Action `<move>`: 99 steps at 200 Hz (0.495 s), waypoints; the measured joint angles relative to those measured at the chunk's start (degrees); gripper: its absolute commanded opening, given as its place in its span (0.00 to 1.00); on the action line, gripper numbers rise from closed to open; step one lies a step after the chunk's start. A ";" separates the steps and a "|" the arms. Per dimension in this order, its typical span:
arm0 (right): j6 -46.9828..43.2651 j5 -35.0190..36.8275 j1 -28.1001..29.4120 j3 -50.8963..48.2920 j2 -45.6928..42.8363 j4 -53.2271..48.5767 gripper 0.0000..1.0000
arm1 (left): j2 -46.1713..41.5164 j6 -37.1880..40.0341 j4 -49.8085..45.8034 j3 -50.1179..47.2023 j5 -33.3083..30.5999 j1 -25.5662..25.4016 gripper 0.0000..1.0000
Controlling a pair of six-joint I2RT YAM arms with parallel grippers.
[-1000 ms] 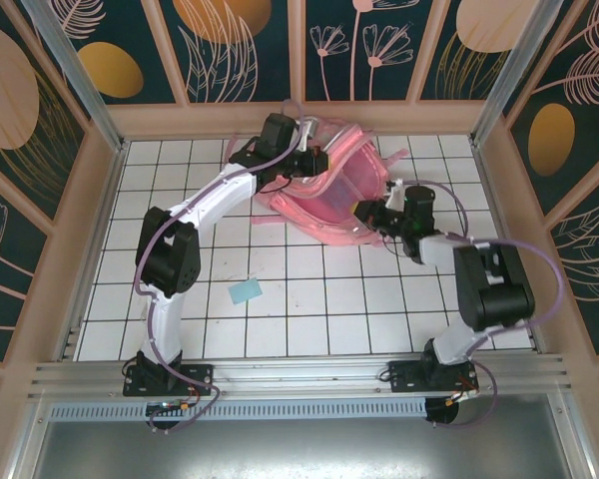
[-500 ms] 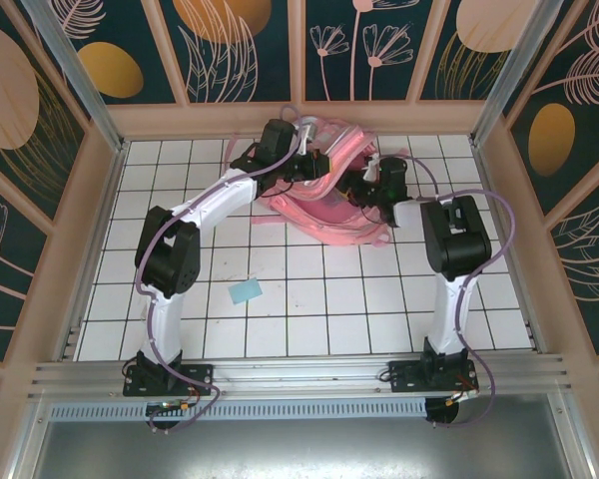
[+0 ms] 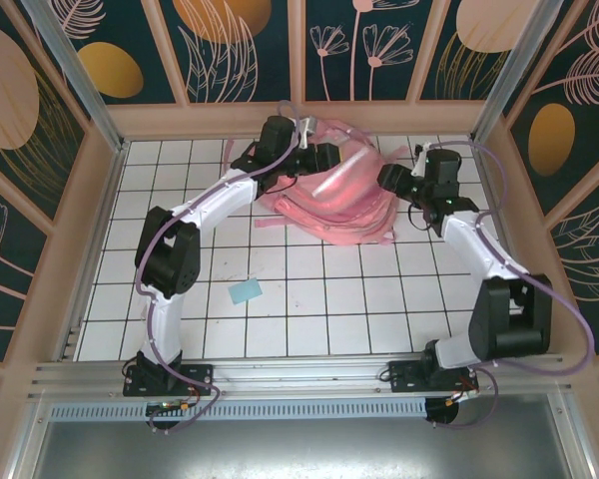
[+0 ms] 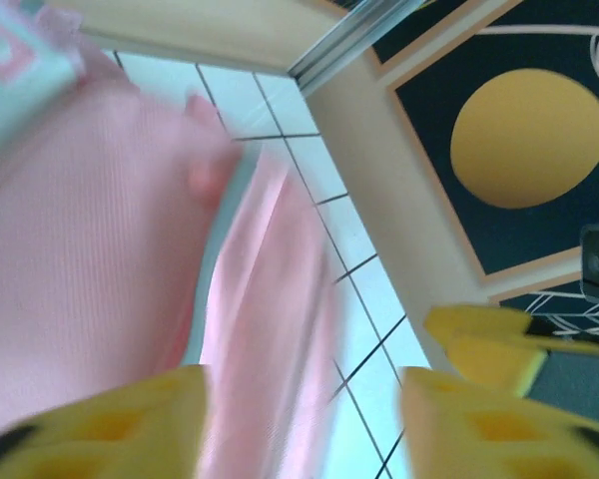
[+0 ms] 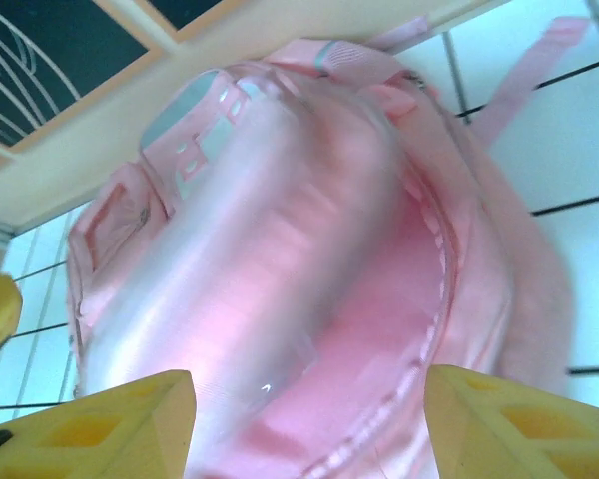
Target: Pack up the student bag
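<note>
Pink bag [image 3: 339,195], slumped flat. Your left gripper [image 4: 301,424] and right gripper [image 5: 309,424] flank it, spread and empty, having just let go.

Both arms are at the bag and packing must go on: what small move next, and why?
Probably draw the left gripper back toward the student bag's left edge. Both it and the right gripper stand open and hold nothing, and that edge lies on the left arm's side. Whether the bag is unzipped I cannot tell.
</note>
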 measured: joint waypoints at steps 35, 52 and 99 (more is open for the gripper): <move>0.52 7.34 7.78 -4.24 -6.21 -2.91 0.68 | -6.03 -0.79 3.34 -9.46 -4.66 0.98 0.78; 2.36 9.77 13.31 -5.22 -6.08 -3.30 0.85 | -9.66 -1.29 4.94 -15.30 -6.93 3.34 0.78; 6.19 15.52 19.58 -4.17 -2.99 -3.82 0.99 | -12.15 -3.74 9.75 -27.43 -11.78 11.98 0.77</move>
